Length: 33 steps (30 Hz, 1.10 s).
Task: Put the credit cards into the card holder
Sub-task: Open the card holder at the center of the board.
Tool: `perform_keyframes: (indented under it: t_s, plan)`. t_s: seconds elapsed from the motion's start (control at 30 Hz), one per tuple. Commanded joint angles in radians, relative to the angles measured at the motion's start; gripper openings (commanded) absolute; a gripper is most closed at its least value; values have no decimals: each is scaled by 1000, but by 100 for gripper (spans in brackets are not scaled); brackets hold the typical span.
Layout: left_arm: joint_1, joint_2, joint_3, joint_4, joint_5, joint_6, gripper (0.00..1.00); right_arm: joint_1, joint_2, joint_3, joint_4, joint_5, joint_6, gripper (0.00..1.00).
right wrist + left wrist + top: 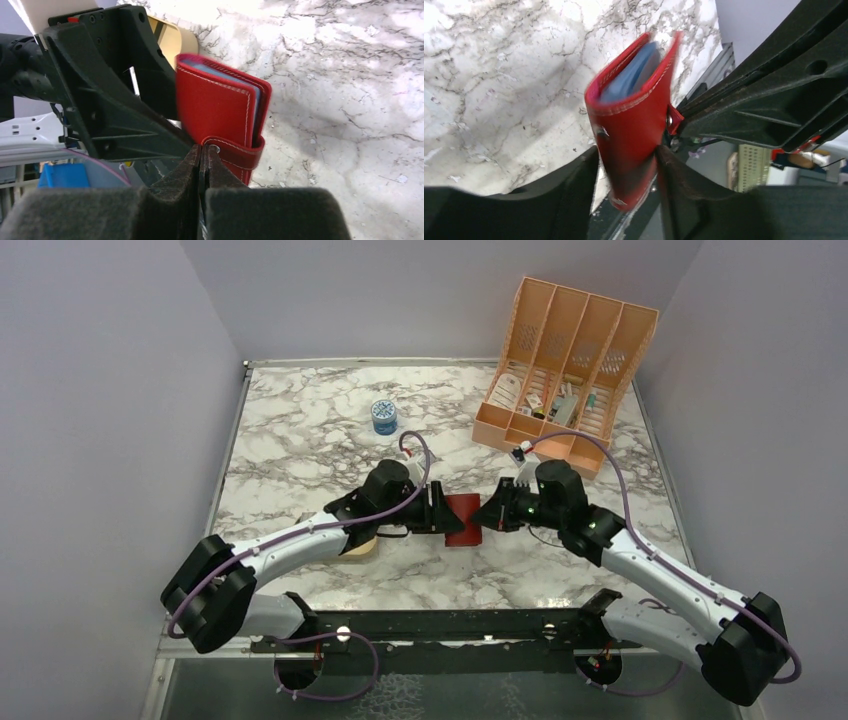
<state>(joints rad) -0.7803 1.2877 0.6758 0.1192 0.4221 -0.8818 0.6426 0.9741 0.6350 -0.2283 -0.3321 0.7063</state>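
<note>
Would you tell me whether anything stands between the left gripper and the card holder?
Nothing visible does. The card holder sits directly between the fingers of the left gripper, which flank both its faces; whether they press it yet is unclear. The right gripper is shut on its snap strap.

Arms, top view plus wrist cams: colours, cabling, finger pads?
White links and bulky black joint housings on left arm and right arm; purple cables looped outside. Black angular frames on left gripper and right gripper, with dark foam-textured pads. Small green lights on the right arm.
</note>
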Motion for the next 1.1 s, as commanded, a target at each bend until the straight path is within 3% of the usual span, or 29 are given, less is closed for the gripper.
perform_keyframes:
  t_s: [0.0, 0.13, 0.17, 0.4, 0.53, 0.7, 0.83, 1.07]
  plan:
    - [-10, 7, 44, 20, -25, 25, 36, 7, -26, -16, 61, -54, 20, 1]
    - [-10, 4, 58, -47, -65, 54, 1, 6, -42, 0, -9, 27, -21, 1]
    - [-10, 5, 63, -66, -75, 63, 0, 6, -48, 4, -30, 51, -29, 1]
    - [-10, 16, 58, -105, -91, 86, 0, 7, -84, 17, -150, 243, -66, 1]
    - [-11, 18, 52, -98, -80, 84, 0, 7, -75, 1, -120, 167, -85, 2]
    - [-11, 17, 35, -44, -50, 65, 0, 8, -29, -11, -46, 43, -5, 29]
    - [-11, 26, 20, -14, -25, 49, 0, 17, 8, 0, -1, 39, 17, 45]
    - [-14, 18, 5, 18, 10, 36, 0, 35, 102, 19, 20, 61, 25, 53]
